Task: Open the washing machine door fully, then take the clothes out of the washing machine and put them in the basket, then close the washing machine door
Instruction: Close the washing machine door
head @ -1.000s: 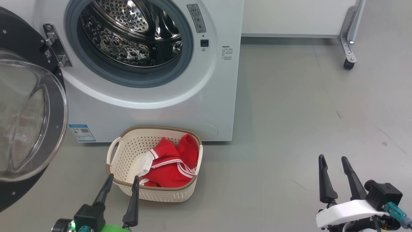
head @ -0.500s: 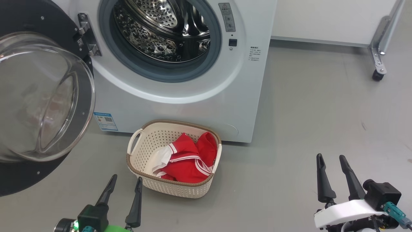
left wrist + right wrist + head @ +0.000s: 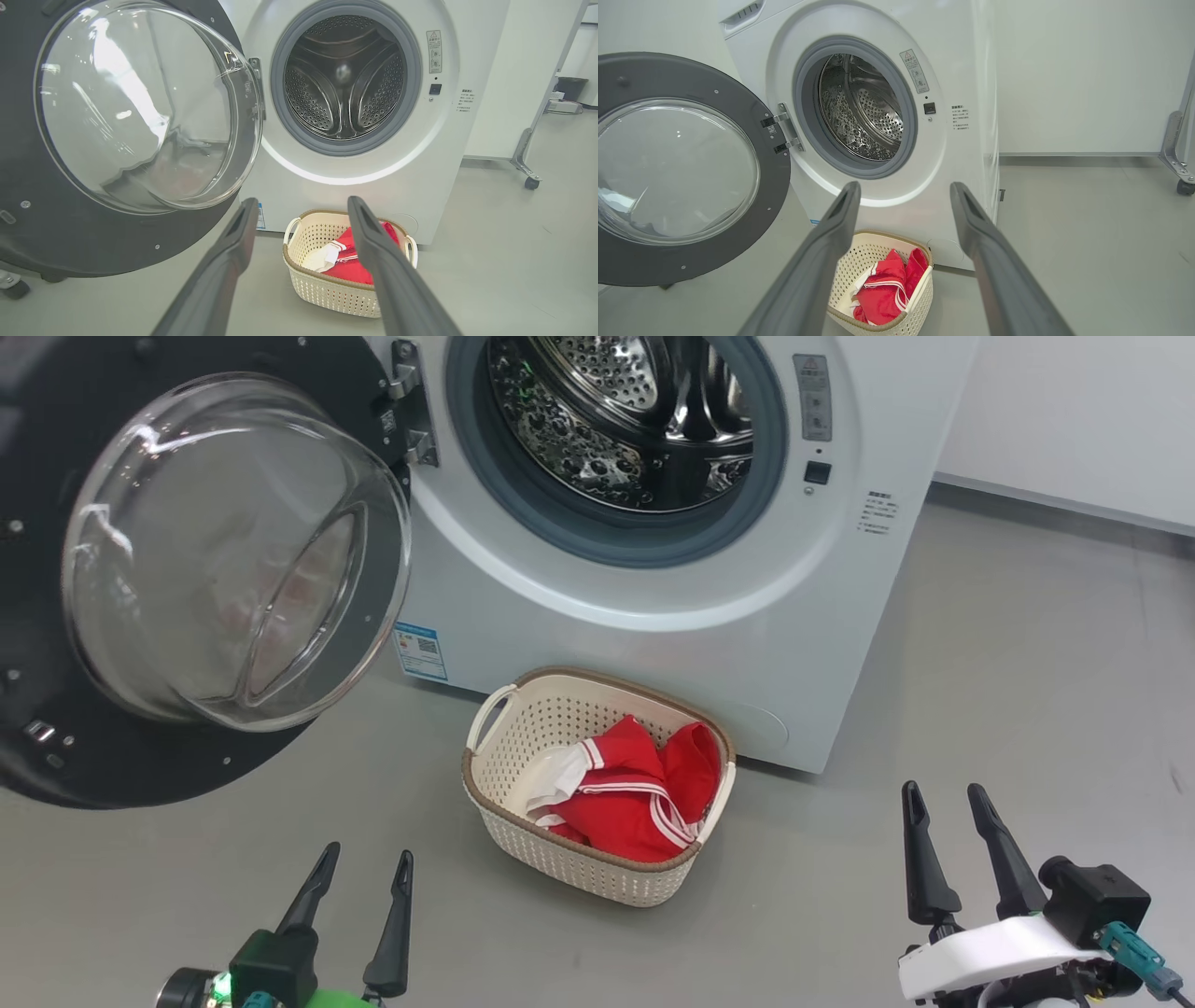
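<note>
The washing machine point(image 3: 653, 616) stands with its door point(image 3: 215, 579) swung wide open to the left, black rim and clear glass bowl facing me. Its steel drum point(image 3: 343, 84) looks empty. In front of it on the floor sits the cream basket point(image 3: 504, 807), holding the red clothes point(image 3: 635, 793) with white stripes and a white piece. My left gripper point(image 3: 364, 863) is open, low and left of the basket, nothing between its fingers. Out at the lower right my right gripper point(image 3: 943, 793) is open and empty too. The basket point(image 3: 859, 254) and door point(image 3: 626, 261) also show in the right wrist view.
Grey floor spreads around the basket and to the right of the machine. A white panel on a metal leg with a caster point(image 3: 530, 182) stands to the machine's right. The open door point(image 3: 93, 242) juts out over the floor at the left.
The head camera has swung left, so machine, door and basket sit further right in the picture. Both grippers stay open and hold the same spots in the view.
</note>
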Robot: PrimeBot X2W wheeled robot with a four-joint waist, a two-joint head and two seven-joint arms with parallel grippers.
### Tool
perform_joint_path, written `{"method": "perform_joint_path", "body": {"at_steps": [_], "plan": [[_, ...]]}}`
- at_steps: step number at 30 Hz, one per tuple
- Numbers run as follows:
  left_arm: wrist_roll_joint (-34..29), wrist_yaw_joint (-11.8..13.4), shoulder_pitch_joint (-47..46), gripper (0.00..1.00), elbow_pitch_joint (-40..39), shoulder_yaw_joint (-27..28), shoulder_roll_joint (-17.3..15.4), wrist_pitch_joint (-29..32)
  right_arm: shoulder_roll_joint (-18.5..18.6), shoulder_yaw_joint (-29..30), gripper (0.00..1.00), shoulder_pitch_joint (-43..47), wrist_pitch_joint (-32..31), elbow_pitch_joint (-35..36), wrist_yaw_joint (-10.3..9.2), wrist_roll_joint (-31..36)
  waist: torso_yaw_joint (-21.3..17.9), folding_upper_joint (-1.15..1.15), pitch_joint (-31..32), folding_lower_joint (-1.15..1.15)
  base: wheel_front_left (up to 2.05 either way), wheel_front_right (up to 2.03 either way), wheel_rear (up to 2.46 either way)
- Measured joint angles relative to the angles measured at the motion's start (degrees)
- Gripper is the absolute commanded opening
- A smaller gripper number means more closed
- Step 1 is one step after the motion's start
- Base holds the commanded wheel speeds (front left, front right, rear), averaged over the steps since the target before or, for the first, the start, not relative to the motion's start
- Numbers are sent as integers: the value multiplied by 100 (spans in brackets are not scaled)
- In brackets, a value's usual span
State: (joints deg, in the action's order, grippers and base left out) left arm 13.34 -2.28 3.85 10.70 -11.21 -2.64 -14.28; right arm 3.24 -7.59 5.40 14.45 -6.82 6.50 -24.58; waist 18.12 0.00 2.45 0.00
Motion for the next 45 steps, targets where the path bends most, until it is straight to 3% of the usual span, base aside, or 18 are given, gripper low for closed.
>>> {"method": "perform_joint_path", "body": {"at_steps": [17,45], "plan": [[-41,91,35,100,-157,244,-52,0,-55,-441,100,-29,0,30,48,-34,1014,0,5,0,0,0,0],[-40,146,231,100,-413,402,-48,0,-53,-613,100,-270,0,-145,48,-62,1152,0,-159,0,0,0,0]]}}
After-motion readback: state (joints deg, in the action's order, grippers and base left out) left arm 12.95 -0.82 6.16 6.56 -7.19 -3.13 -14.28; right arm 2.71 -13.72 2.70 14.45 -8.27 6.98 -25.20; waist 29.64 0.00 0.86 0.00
